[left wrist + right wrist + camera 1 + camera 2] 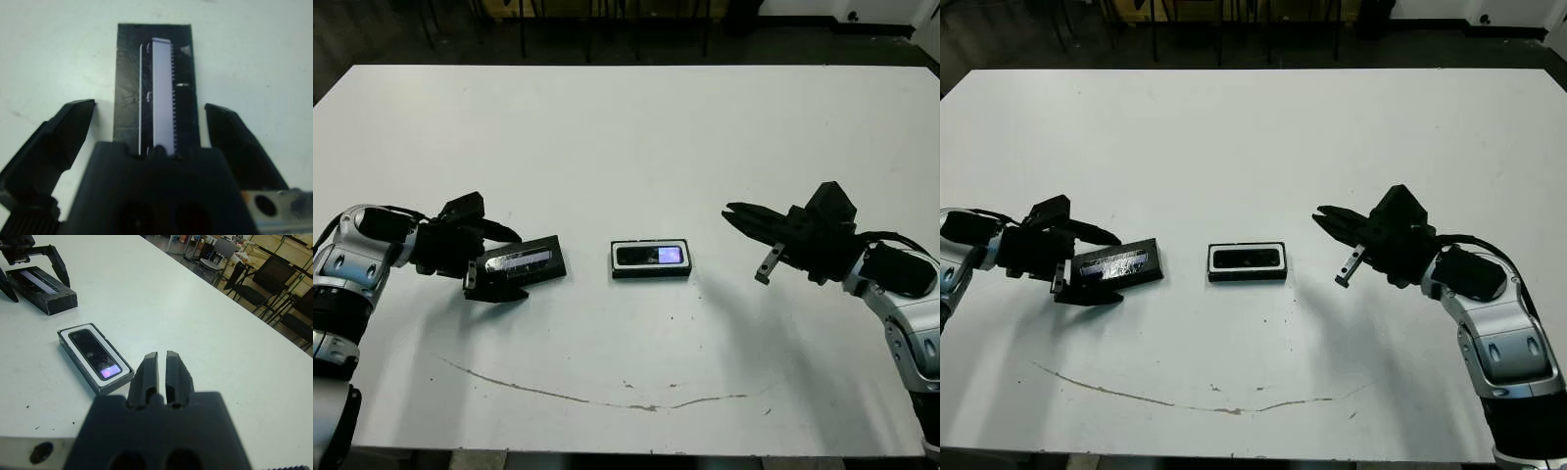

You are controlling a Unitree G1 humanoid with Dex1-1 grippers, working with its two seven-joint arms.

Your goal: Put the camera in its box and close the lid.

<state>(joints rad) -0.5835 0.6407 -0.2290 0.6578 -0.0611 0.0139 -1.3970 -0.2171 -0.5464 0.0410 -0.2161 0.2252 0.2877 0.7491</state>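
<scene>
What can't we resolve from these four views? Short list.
- Lid, left wrist view: its near end is hidden behind the left gripper body, and the blur leaves the strip's print unreadable.
- Left gripper contact: open fingers straddle the lid; whether they touch it is unclear in any view.
- Camera in the box: whether it is fully seated cannot be judged.
- Right gripper: fingers together, the head views too small to confirm a gap.

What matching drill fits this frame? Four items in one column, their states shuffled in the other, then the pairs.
1. camera
2. lid
3. left gripper
4. right gripper

a. open, straddling the lid
b. lying inside the box
c. shut, holding nothing
d. on the table, left of the box

Pairs: 1-b, 2-d, 3-a, 4-c
</scene>
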